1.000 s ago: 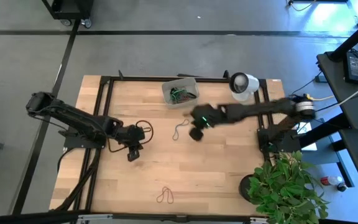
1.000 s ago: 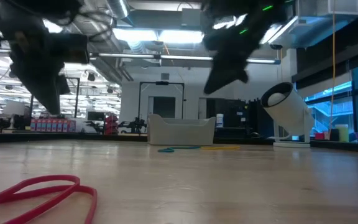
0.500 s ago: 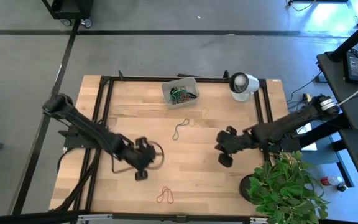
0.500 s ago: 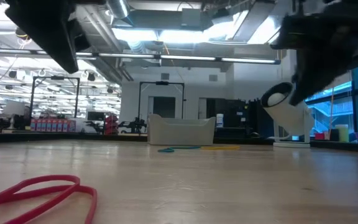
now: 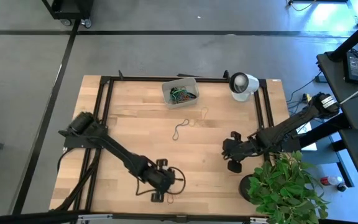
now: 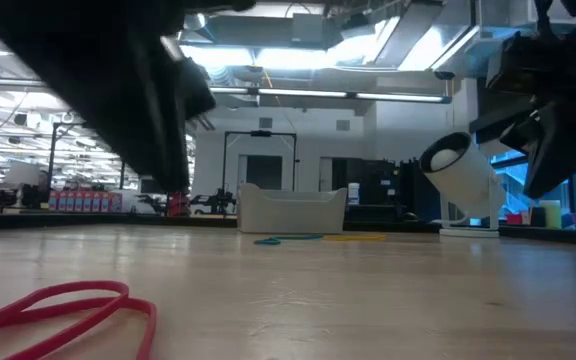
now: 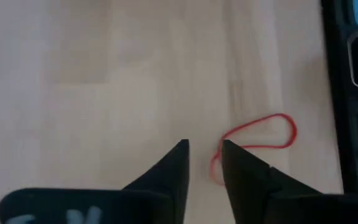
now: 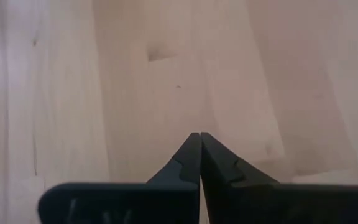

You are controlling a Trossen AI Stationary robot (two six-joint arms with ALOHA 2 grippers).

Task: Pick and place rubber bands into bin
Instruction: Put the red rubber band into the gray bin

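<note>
Left claw (image 7: 202, 155) slightly apart beside red rubber band (image 7: 257, 140), lower centre of desk (image 5: 123, 118), right claw (image 8: 199, 146) together, lower right, bin (image 5: 179, 91) upper centre.

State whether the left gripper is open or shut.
Open: the left gripper shows a clear gap between its fingertips, hovering beside the red rubber band.

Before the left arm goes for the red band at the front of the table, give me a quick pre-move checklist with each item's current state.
1. Left gripper fingers parted: ok, a narrow gap shows between them.
2. Red rubber band lined up in the gap: not ok, it lies beside one finger, not between them.
3. Left gripper empty: ok, nothing between the fingers.
4. Right gripper out of the way: ok, shut and empty, over bare wood at the table's right side.
5. Bin reachable and upright: ok, at the far edge, bands already inside.
6. Band lying flat, untangled: ok.
</note>
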